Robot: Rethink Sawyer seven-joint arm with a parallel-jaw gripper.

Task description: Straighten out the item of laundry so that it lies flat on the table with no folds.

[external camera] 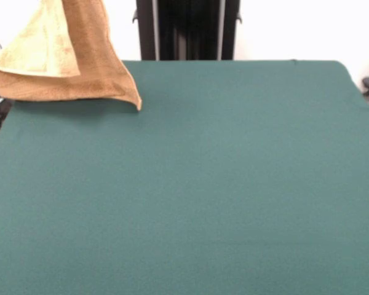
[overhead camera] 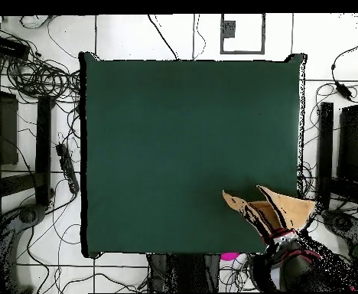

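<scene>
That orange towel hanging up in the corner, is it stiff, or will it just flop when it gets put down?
Probably floppy: the towel hangs in a draped cone with one layer folded over another, so it would likely crumple rather than land flat. It looks light, since it hangs from its top alone. Its terry surface may grip the green table cloth and resist sliding.

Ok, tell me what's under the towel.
The towel hangs raised at a corner of the table; only bare green cloth lies below it. The gripper holding it is out of the front view.
</scene>
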